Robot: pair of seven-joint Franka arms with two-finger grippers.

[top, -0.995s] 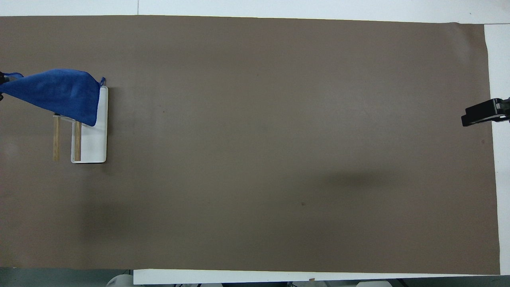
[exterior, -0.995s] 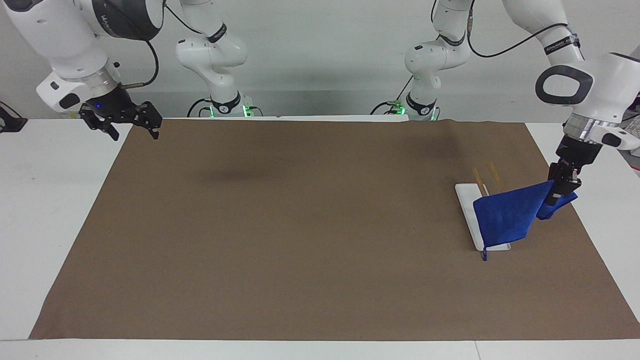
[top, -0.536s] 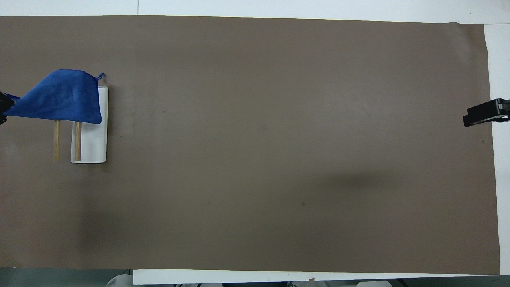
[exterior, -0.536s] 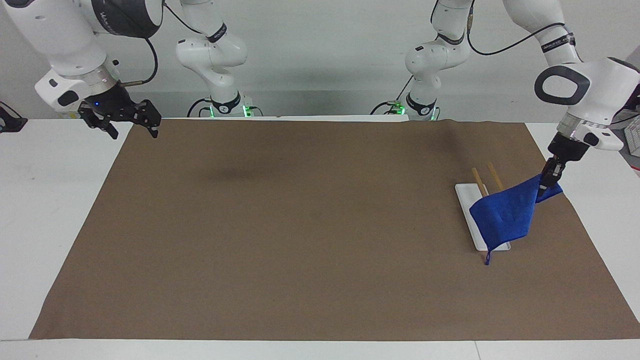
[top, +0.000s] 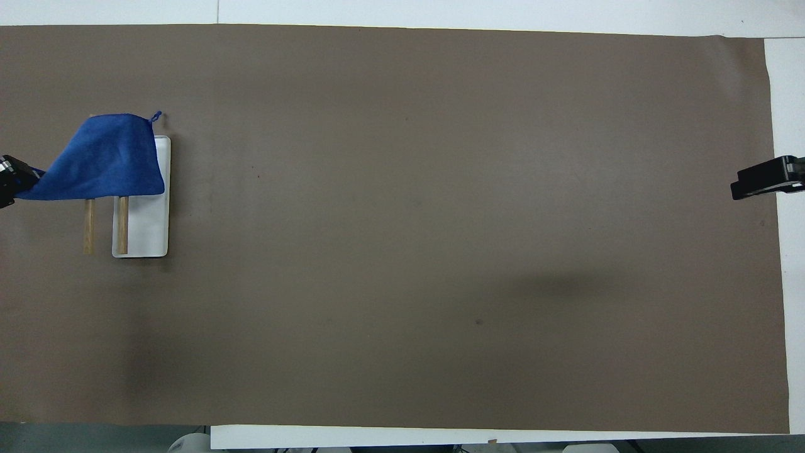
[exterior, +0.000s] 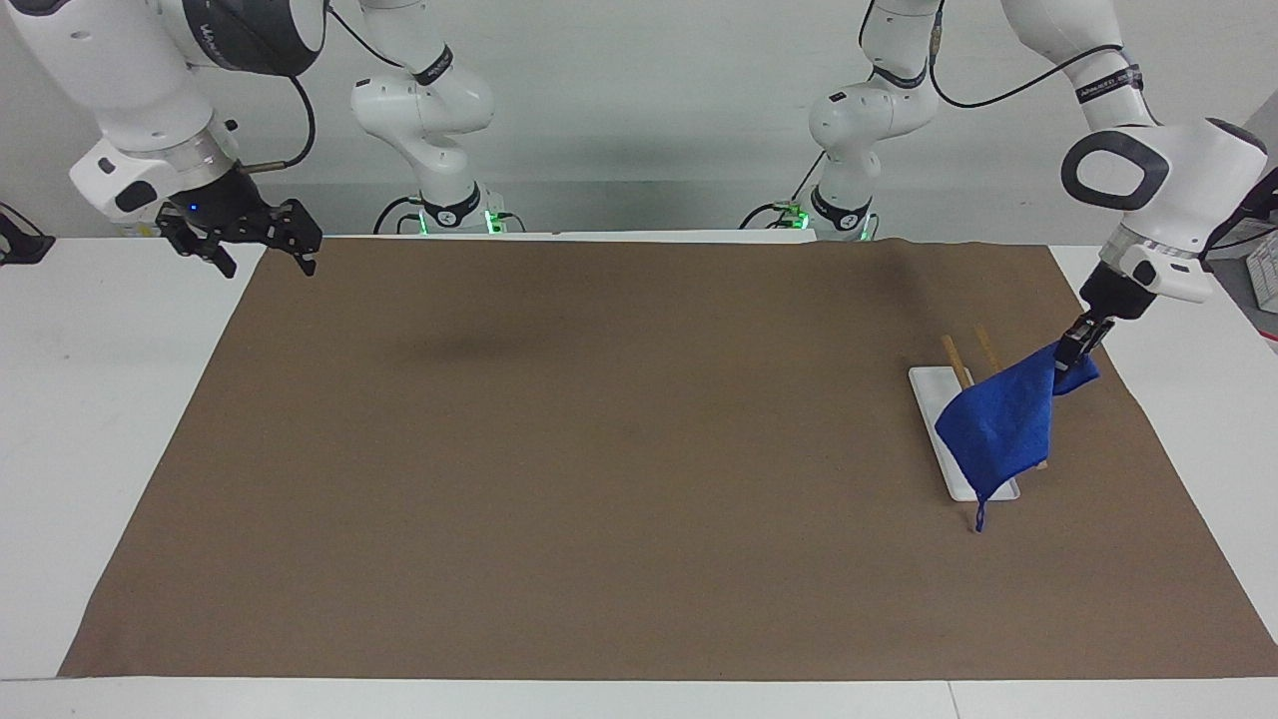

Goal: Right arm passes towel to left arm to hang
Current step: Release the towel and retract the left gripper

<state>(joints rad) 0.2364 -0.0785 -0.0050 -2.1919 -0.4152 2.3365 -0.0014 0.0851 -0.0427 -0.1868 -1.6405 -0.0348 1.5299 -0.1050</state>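
draped further over the rack [exterior: 960,435], the towel [exterior: 1001,426] hangs from left fingers [exterior: 1071,351], grip unclear; right fingers [exterior: 262,252] spread, empty.

A big white table [exterior: 90,419] filled most of the room that could be seen. A wide brown sheet [exterior: 619,469] lay flat on it and covered nearly all of the top. White strips of the table showed past the sheet at both ends and along its edges. One edge of the sheet had a small bump in it. A plain pale wall [exterior: 649,110] stood at the back edge of the table. It had no windows that could be seen. The light was soft and even. A few faint dark shadows [exterior: 469,350] lay on the brown sheet. Small green lights [exterior: 454,222] glowed low down by the wall.
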